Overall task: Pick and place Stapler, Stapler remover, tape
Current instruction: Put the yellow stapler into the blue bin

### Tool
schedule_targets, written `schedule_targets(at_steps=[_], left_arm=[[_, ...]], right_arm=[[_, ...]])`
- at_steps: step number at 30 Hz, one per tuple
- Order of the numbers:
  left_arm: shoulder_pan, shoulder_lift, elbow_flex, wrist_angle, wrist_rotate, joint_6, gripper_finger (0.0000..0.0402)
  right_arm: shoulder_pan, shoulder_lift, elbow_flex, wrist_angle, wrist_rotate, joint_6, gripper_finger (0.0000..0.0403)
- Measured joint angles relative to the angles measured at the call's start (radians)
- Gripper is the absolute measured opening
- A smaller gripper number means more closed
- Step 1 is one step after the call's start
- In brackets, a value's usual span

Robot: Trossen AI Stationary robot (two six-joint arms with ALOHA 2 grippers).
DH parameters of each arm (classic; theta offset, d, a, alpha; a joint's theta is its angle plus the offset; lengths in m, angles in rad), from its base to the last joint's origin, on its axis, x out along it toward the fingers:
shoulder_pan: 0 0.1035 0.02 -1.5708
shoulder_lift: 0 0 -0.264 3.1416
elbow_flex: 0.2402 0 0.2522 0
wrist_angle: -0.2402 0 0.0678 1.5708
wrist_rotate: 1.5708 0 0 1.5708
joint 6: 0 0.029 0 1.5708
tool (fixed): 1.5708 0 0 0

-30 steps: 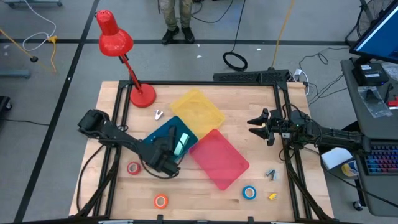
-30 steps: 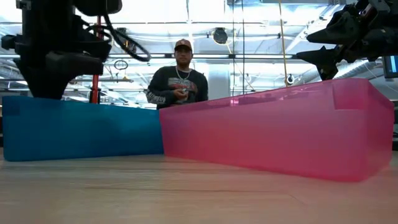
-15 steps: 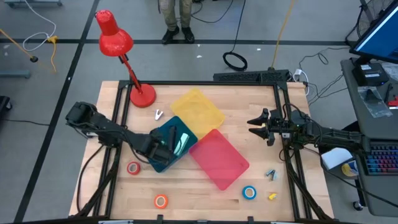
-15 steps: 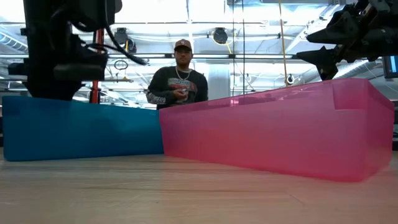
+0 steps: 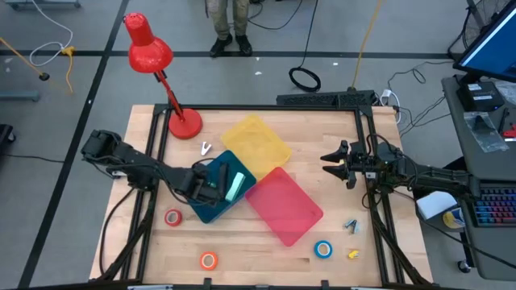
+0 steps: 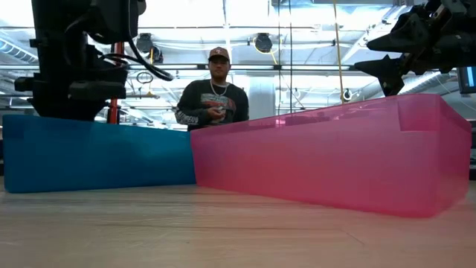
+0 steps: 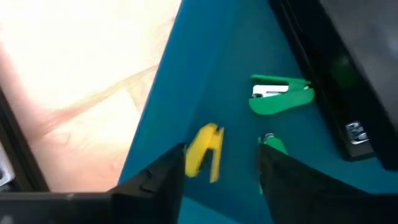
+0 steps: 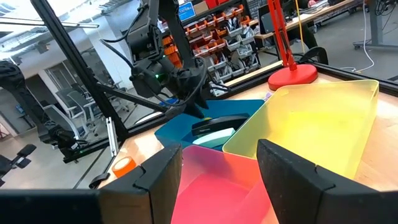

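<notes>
Translucent plastic pink tray point(image 5: 284, 206), wooden table point(image 5: 266, 251)

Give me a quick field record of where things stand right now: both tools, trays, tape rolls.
left tool: open, over the blue tray
blue tray contents: green stapler, small yellow item, black stapler
right tool: open, waiting off the right of the trays
pink tray: nothing visible inside
yellow tray: nothing visible inside
tape rolls on table: red, orange, blue

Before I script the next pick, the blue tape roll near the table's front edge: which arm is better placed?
Probably the right. The blue tape roll lies on its side, and the right gripper hangs open; the left gripper is over the blue tray.
</notes>
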State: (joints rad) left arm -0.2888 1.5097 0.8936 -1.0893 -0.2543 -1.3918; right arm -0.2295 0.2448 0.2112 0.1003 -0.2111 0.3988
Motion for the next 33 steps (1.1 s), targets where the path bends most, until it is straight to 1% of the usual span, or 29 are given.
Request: schedule_targets(at_steps=[4, 7, 12, 15, 19, 24, 28, 31, 33], left_arm=[[0.003, -0.01, 0.006, -0.005, 0.009, -0.002, 0.0225], [0.004, -0.024, 0.026, -0.006, 0.026, -0.032, 0.0232], [-0.019, -0.084, 0.073, 0.015, -0.002, -0.086, 0.0225], [-0.043, -0.12, 0.108, 0.057, -0.033, -0.088, 0.0219], [-0.085, -0.16, 0.131, 0.128, -0.043, -0.089, 0.0216], [-0.151, -0.172, 0.132, 0.237, -0.05, -0.088, 0.022], [-0.202, -0.172, 0.132, 0.278, -0.123, -0.142, 0.0219], [-0.237, -0.171, 0.132, 0.286, -0.191, -0.192, 0.022], [-0.258, -0.172, 0.132, 0.284, -0.215, -0.223, 0.022]], right_arm=[[0.0, 0.0, 0.0, 0.001, -0.002, 0.007, 0.0201], [0.002, 0.0, 0.0, 0.008, -0.015, 0.059, 0.0201], [0.004, 0.0, 0.016, 0.059, -0.18, 0.053, 0.02], [0.029, 0.0, 0.076, 0.034, -0.214, -0.013, 0.0194], [0.097, 0.008, 0.19, -0.092, -0.216, -0.123, 0.0182], [0.205, 0.064, 0.357, -0.373, -0.205, -0.233, 0.0165], [0.312, 0.143, 0.479, -0.57, -0.166, -0.287, 0.0154], [0.409, 0.214, 0.545, -0.665, -0.151, -0.287, 0.0149], [0.477, 0.262, 0.578, -0.722, -0.15, -0.268, 0.0148]])
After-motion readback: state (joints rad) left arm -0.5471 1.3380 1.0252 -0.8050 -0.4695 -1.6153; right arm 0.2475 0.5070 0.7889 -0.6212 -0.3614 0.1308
